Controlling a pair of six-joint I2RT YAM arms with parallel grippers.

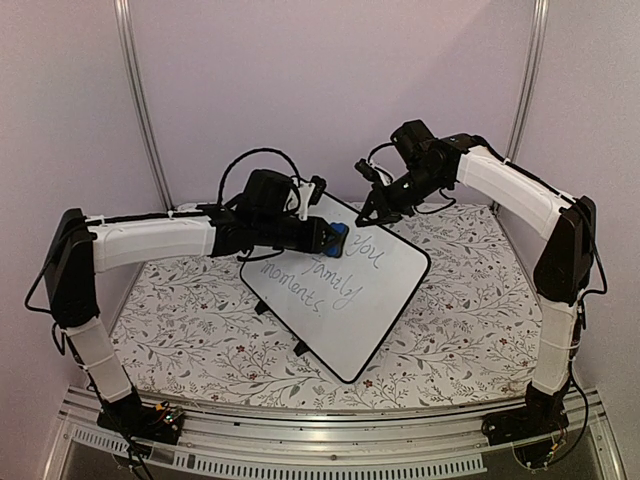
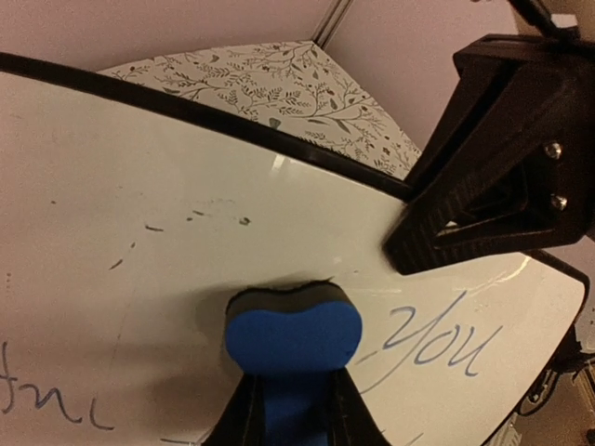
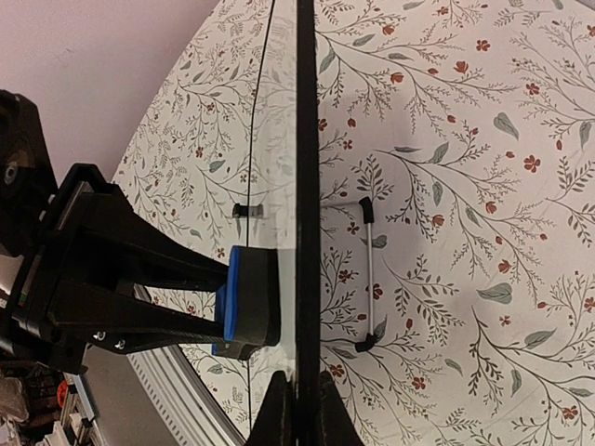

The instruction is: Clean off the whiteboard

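The whiteboard (image 1: pixel 345 290) stands tilted up off the table, its black frame edge-on in the right wrist view (image 3: pixel 306 167). Grey handwriting (image 2: pixel 437 348) reading "you", with more words below it, is still on the board. My right gripper (image 1: pixel 372 213) is shut on the board's far top edge (image 3: pixel 304 395). My left gripper (image 1: pixel 325 236) is shut on a blue eraser (image 2: pixel 293 336). The eraser's dark felt face presses flat on the board (image 3: pixel 249 302), just left of "you". Faint smudges (image 2: pixel 153 228) mark the white surface above the eraser.
A floral cloth (image 1: pixel 200 320) covers the table. Behind the board its wire foot (image 3: pixel 369 269) hangs free. Metal posts (image 1: pixel 140 100) rise at the back corners against pink walls. An aluminium rail (image 1: pixel 320 440) runs along the near edge.
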